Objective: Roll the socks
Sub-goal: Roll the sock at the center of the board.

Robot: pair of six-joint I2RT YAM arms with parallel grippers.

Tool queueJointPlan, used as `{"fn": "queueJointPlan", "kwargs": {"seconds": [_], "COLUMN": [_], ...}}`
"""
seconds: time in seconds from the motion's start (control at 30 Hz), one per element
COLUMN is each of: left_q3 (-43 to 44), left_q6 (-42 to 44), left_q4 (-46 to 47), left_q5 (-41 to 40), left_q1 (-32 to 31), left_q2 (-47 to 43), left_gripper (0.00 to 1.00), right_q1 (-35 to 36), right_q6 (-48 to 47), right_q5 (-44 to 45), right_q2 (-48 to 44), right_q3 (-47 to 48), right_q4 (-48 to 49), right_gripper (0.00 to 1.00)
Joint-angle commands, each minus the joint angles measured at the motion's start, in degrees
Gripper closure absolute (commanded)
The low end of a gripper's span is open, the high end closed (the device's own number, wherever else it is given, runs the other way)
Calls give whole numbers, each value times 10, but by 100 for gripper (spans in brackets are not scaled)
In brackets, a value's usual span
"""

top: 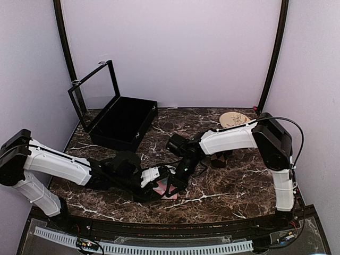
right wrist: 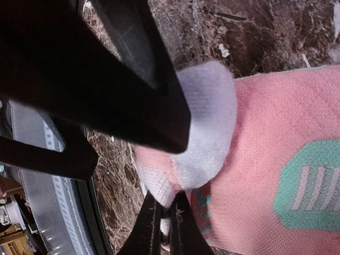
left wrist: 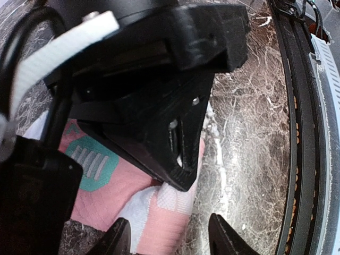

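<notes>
A soft pink fabric sock (right wrist: 276,122) with pale green patches lies flat on the dark brown, white-veined marble tabletop (top: 239,186), near the near edge and a little left of its middle. One green patch (right wrist: 308,191) is a rounded block crossed by three pale bars. A greyish-white fleecy part of the sock (right wrist: 207,122) is folded up over the pink knit.

The right gripper (right wrist: 166,231) has its two black fingers drawn together, pinching the sock's edge just below that pale fold. The left gripper (left wrist: 170,241) hovers just beside it with its fingertips (left wrist: 119,239) standing apart, the pink fabric lying beneath the gap and nothing caught between them. Both arms meet over the sock, the right gripper's black body filling most of the left wrist view.

At the far left corner of the tabletop stands a black rectangular box (top: 125,125), its framed lid (top: 95,87) raised upright. A round tan plate (top: 234,118) sits at the far edge, right of the middle, well apart from the sock.
</notes>
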Motion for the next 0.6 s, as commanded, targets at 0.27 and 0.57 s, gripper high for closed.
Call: {"fn": "queueJointPlan", "kwargs": {"seconds": [0.27, 0.57], "left_q3": [43, 43], "left_q6": [40, 32], "left_q4": [-26, -41], "left_q5": [33, 26], "left_q1": [-3, -3], "left_q2": [52, 72], "left_gripper": [49, 59], "right_q1": [-2, -2], "right_q6": [-9, -10], "right_q5": [-17, -23], "right_q2": [5, 0], "right_q3": [0, -2], "right_q4": [-10, -12], "right_gripper": [99, 100]}}
